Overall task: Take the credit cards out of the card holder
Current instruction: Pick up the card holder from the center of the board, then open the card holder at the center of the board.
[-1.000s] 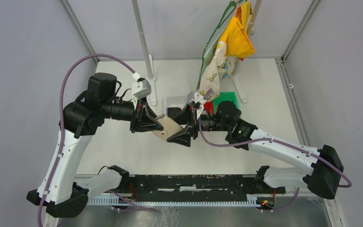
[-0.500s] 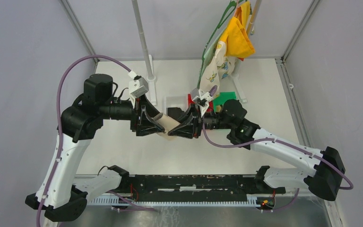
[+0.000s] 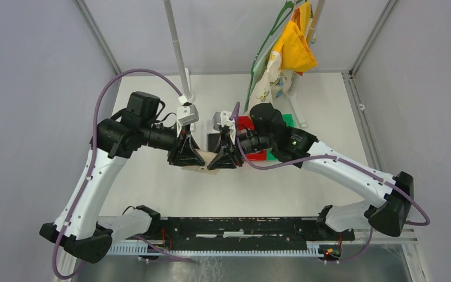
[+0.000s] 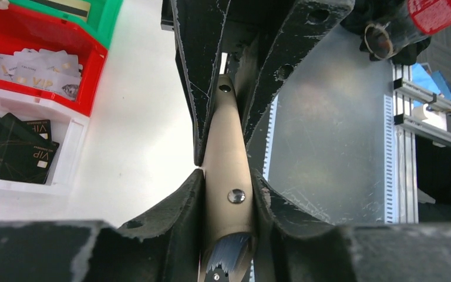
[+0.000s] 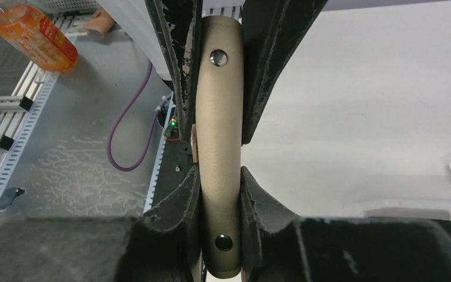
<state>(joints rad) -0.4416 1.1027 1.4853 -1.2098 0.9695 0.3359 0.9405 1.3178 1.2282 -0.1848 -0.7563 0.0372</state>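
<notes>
Both claws clamp the folded card holder (image 5: 217,117) edge-on between them, left gripper (image 4: 226,176) at 9 o'clock, right gripper (image 5: 219,173) at 3. Pale credit cards (image 4: 26,67) lie in the red tray (image 4: 47,97) toward 1 o'clock; whether more sit inside, I cannot tell.

White arm shells (image 3: 88,188), black joints (image 3: 110,138), purple cables (image 3: 147,71) — left claw (image 4: 226,176) and right claw (image 5: 218,173) matte black, scuffed edges.
</notes>
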